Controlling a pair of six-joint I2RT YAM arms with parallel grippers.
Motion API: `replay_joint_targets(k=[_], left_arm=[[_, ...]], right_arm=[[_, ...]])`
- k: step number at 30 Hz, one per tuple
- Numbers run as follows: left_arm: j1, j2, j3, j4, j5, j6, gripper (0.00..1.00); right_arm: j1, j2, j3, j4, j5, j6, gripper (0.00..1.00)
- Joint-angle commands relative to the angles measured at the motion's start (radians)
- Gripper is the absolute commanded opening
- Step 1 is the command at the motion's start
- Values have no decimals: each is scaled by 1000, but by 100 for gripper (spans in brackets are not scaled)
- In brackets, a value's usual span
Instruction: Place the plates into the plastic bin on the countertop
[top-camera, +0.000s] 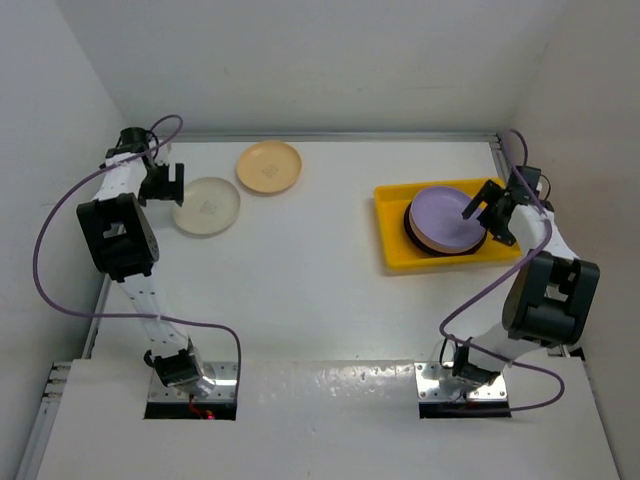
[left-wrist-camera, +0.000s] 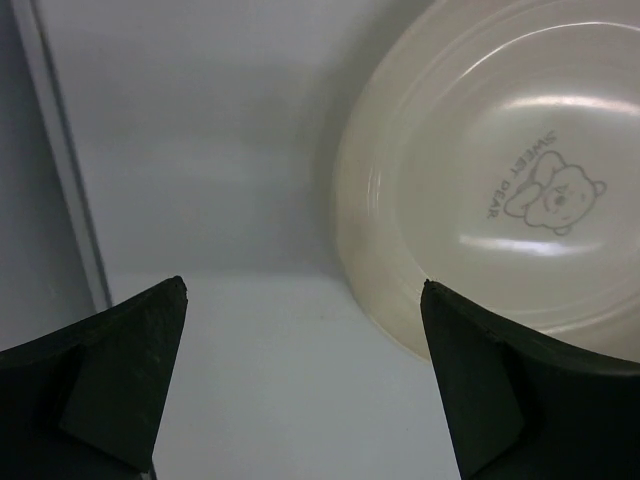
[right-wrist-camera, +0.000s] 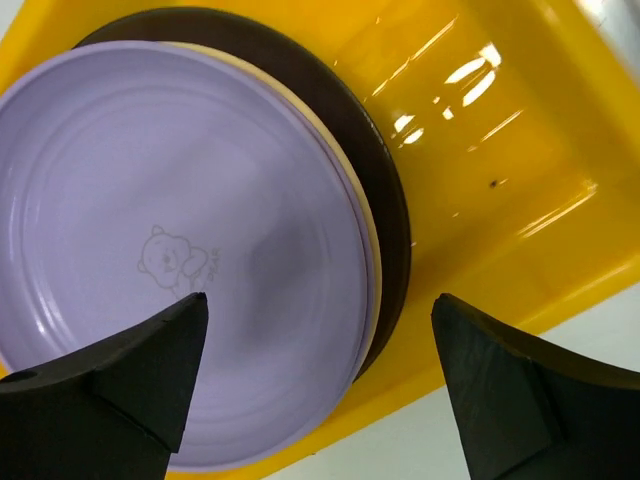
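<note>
Right wrist | right fingers (right-wrist-camera: 130, 370) wide, empty, over lavender plate (right-wrist-camera: 150, 200) | left fingers (left-wrist-camera: 100, 370) wide, empty

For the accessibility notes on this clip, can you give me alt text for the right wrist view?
A lavender plate lies uppermost in the yellow bin, a dark plate showing beneath it. The right gripper hangs over the lavender plate's edge, open and holding nothing.

Lavender plate (right-wrist-camera: 170, 200) with faint bear print, dark-brown plate (right-wrist-camera: 362, 150), yellow bin (right-wrist-camera: 500, 130), cream bear-print plate (left-wrist-camera: 500, 150), peach plate (top-camera: 269, 167), white countertop (top-camera: 300, 270).
</note>
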Motion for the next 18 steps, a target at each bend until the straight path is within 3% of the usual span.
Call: replay_joint_targets(k=[1, 5, 8, 9, 10, 12, 13, 14, 15, 18], left_arm=[[11, 67, -18, 61, 1, -19, 100], [11, 182, 23, 70, 54, -19, 91], [11, 249, 60, 41, 157, -19, 70], [11, 265, 70, 41, 178, -19, 70], [11, 280, 80, 5, 203, -6, 57], [11, 322, 106, -44, 281, 13, 40], [11, 322, 115, -84, 313, 34, 19], [11, 322, 106, -100, 314, 46, 5], [11, 322, 95, -112, 326, 56, 0], [11, 212, 17, -123, 381, 122, 0]], right_arm=[[49, -55, 73, -65, 222, -61, 93], [81, -130, 66, -36, 257, -75, 93], [141, -157, 81, -25, 290, -103, 93], [153, -167, 87, -36, 307, -110, 93], [184, -169, 121, -39, 326, -121, 93], [207, -184, 133, -49, 347, -138, 93], [248, -189, 142, -45, 352, -140, 91], [264, -192, 144, -31, 349, -149, 89], [279, -198, 146, -23, 340, -152, 87], [412, -183, 161, 29, 257, -172, 79]])
